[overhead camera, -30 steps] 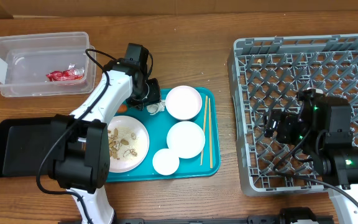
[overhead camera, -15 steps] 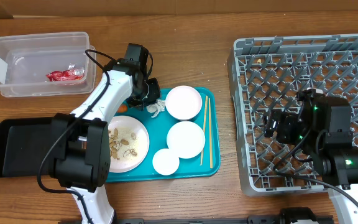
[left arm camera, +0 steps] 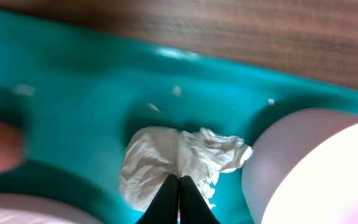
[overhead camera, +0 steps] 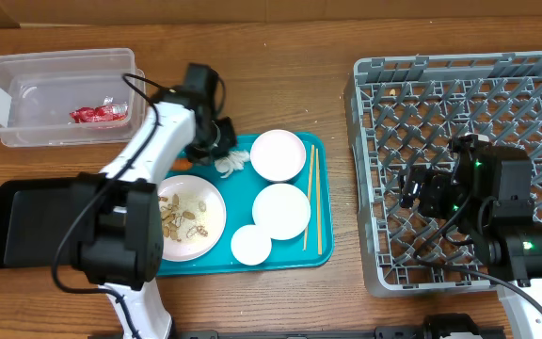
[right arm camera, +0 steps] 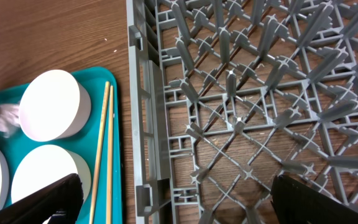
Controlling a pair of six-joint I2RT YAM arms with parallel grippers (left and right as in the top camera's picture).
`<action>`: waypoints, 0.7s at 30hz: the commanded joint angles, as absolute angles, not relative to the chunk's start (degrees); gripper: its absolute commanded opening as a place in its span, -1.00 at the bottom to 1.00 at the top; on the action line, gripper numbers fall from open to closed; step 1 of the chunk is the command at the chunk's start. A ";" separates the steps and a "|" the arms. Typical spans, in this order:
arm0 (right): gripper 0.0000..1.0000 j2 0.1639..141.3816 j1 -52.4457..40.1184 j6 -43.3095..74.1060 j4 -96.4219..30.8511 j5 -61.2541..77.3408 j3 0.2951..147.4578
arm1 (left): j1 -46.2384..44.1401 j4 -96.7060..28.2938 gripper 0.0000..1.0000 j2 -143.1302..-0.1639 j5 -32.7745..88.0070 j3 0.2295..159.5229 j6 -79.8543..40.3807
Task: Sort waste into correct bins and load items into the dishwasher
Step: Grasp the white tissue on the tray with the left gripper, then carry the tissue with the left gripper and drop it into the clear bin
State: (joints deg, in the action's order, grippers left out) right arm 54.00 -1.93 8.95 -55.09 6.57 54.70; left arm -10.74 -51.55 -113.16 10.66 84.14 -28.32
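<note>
White paper wad [left arm camera: 148, 158] in left gripper [left arm camera: 179, 186]

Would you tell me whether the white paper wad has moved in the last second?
Yes, slightly: the paper wad, pinched in the left gripper, has shifted left, away from the nearest white bowl.

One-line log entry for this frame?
left jaws: shut on small crumpled white paper wad over teal plastic tray | right jaws: open above grey plastic peg rack
</note>
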 commanded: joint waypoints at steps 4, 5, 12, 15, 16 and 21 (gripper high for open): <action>1.00 53.78 -2.17 8.78 -54.85 6.07 56.34 | -1.19 -54.39 -0.92 -104.64 5.69 95.18 -25.23; 1.00 53.78 -2.17 8.78 -54.85 6.07 56.34 | 0.14 -54.26 -0.92 -104.01 5.02 96.05 -25.23; 1.00 53.78 -2.17 8.78 -54.85 6.07 56.31 | 10.24 -50.78 -0.92 -103.35 0.64 98.54 -25.28; 1.00 53.78 -2.17 8.78 -54.85 6.07 56.34 | 12.91 -49.23 -0.92 -104.60 0.40 98.52 -25.56; 1.00 53.78 -2.17 8.78 -54.85 6.07 56.34 | 13.63 -48.71 -0.90 -105.12 0.32 98.52 -25.54; 1.00 53.78 -2.17 8.78 -54.85 6.07 56.31 | 15.42 -47.70 -0.12 -106.80 -0.43 98.52 -25.50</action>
State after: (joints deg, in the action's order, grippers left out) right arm 54.00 -1.91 8.95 -55.09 6.59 54.70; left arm 14.59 -48.18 -105.08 0.73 98.17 -26.33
